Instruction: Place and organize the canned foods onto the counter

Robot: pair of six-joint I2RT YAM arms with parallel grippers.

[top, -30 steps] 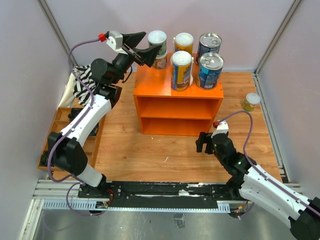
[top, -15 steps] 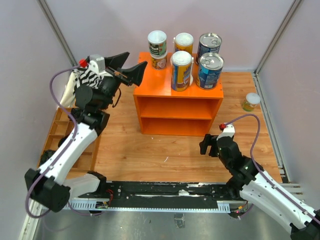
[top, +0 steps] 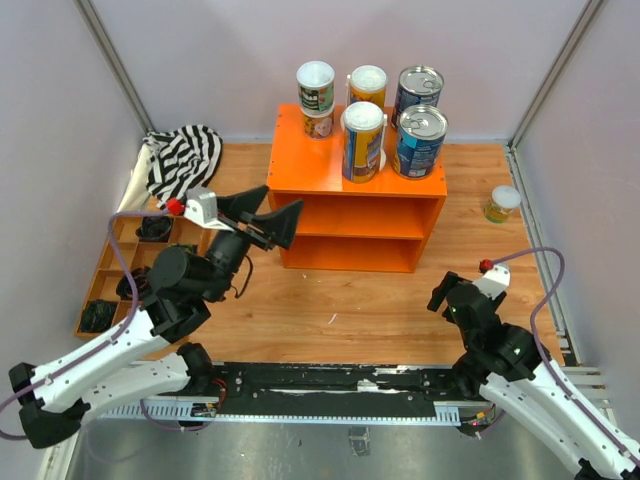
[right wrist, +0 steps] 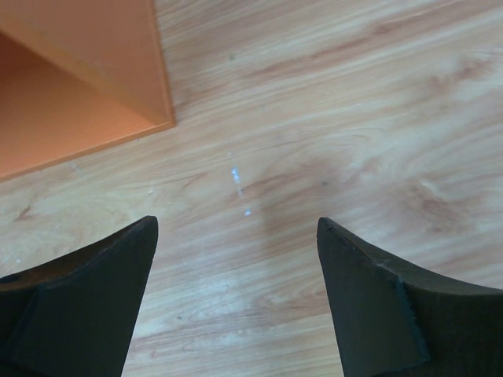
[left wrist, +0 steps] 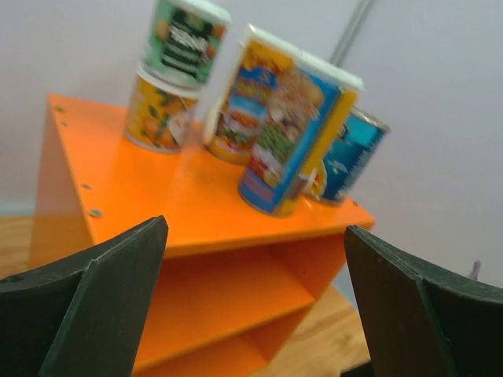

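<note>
The left arm has pulled back and down from the counter top. The left gripper (top: 285,197) now hangs wide open and empty just off the left front corner of the orange counter (top: 300,160). The right gripper (top: 445,292) has also drawn back toward the near edge, its fingers spread over the wooden table (top: 340,300) and holding nothing.

Six tins stand on the counter top:
- a green-labelled can (top: 314,86) stacked on a yellow-labelled can (top: 320,123) at the back left
- two tall yellow-and-blue cans (top: 362,140) beside them
- two wide blue cans (top: 419,140) on the right

A seventh small can (top: 502,203) sits on the table near the right wall, well apart from the counter. A striped cloth (top: 185,155) lies behind a brown tray (top: 100,290) on the left.
</note>
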